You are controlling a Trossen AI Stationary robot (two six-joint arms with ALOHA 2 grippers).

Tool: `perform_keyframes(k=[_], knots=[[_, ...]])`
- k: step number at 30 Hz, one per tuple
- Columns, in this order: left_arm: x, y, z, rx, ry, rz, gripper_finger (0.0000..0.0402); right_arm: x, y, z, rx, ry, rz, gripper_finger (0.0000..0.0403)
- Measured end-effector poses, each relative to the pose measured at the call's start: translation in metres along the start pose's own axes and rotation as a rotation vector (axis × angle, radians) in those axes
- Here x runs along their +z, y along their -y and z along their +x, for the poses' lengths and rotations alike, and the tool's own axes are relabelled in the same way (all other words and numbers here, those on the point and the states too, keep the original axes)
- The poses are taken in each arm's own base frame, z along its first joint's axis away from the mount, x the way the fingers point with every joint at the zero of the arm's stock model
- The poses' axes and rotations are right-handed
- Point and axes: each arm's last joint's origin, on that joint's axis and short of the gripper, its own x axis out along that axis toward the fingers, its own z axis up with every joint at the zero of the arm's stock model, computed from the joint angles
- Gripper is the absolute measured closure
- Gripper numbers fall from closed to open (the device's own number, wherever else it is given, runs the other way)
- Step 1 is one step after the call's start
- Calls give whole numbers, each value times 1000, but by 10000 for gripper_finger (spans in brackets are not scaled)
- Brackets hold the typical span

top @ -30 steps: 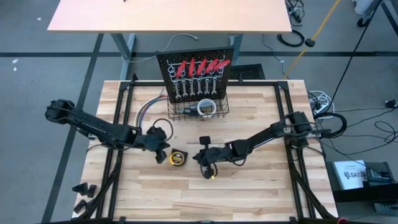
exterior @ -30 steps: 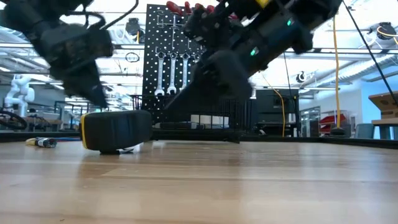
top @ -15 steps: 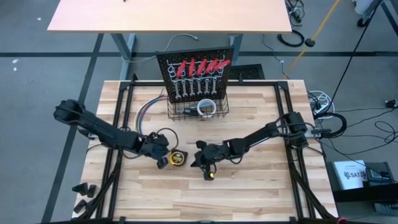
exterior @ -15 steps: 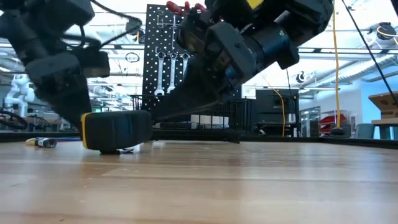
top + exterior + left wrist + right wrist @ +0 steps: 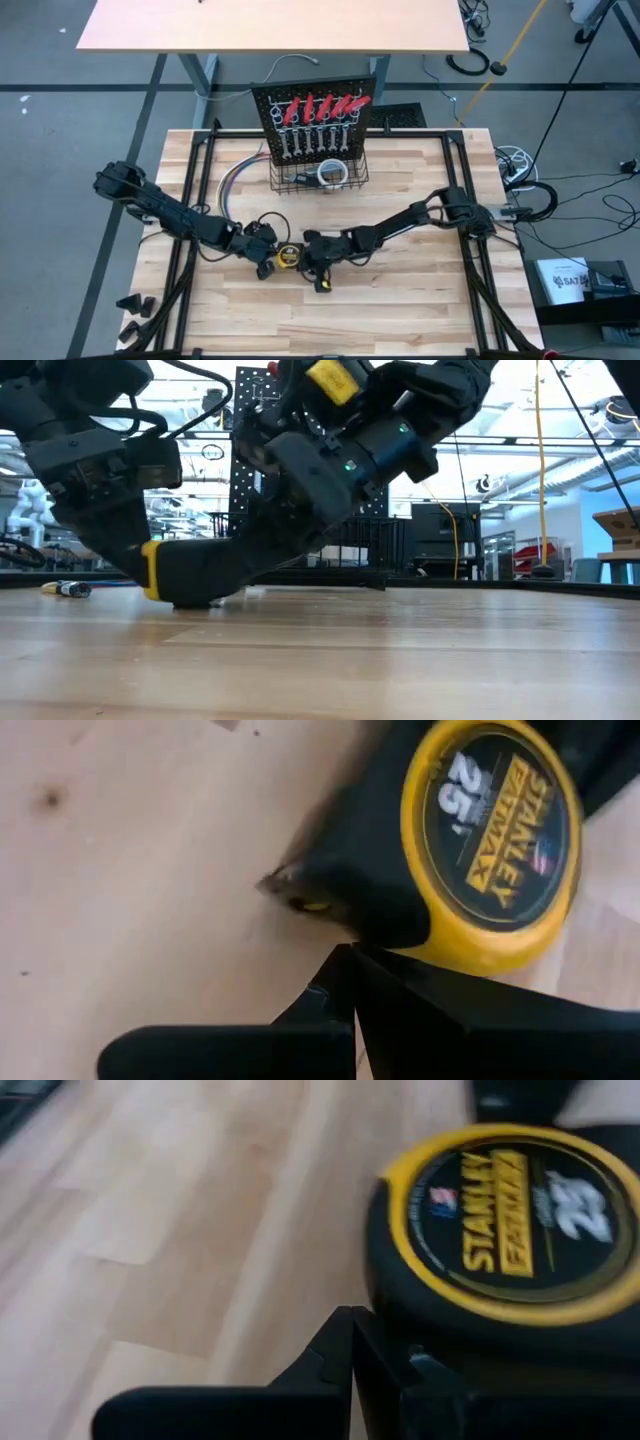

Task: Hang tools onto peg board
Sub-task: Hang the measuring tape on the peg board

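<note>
So the tape measure (image 5: 288,256) is lying flat on the table (image 5: 400,310), label side up, about mid-table and a bit toward the near edge, well apart from the peg board (image 5: 315,115) at the far edge. It looks like a dense, chunky little brick: hard shell, rubbery black body with yellow trim, so I'd guess fairly heavy for its size, totally stiff, not fragile, and grippy rather than slick. Best place to grab is probably across the flat faces or the narrower body sides, not the rounded corners where fingers would roll off. Right now it's sandwiched: the left gripper (image 5: 262,262) sits against one side and the right gripper (image 5: 312,262) against the other, both with jaws pressed together, so nothing is actually clamped, they're just touching or nudging it. The table is pale butcher-block wood, smooth, so the thing will likely slide if pushed from one side only. Board already has red handles (image 5: 320,105) and wrenches (image 5: 312,140) on it, with a tape roll (image 5: 333,172) in the basket (image 5: 300,182). Behind is a big open lab, bright ceiling lights, cables on grey floor.
</note>
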Motion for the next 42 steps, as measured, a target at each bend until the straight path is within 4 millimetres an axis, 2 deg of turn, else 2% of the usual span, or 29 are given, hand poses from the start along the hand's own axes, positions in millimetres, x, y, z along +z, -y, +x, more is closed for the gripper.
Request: perform_keyframes(k=[6, 10, 12, 14, 16, 19, 23, 26, 29, 35, 42], knots=[[-7, 10, 2, -101, -63, 1, 400, 9, 15, -20, -252, -62, 15, 403], [-5, 21, 3, -201, -45, 50, 400, 19, 19, -37, -481, -52, 22, 403], [-1, 28, -1, -249, -61, 92, 400, 21, 18, -43, -513, -63, 18, 403], [3, 31, -11, -250, -95, 127, 400, 23, 14, -47, -498, -82, 15, 403], [9, 33, -26, -201, -127, 160, 400, 23, 9, -47, -401, -93, 19, 403], [19, 27, -55, -16, -124, 202, 400, 22, 0, -42, -191, -102, 32, 403], [35, 14, -82, 240, 20, 219, 400, 20, -6, -29, -78, -33, 31, 403], [42, 2, -78, 289, 26, 243, 400, 19, -6, -20, -48, 24, 33, 403], [49, -12, -66, 343, 6, 229, 400, 15, -4, -13, -43, 44, 41, 403], [59, -38, -44, 420, -100, 203, 400, 14, 1, -9, -48, 58, 54, 403], [64, -39, -23, 272, -170, 192, 400, 18, 10, -10, -82, 96, 63, 403]])
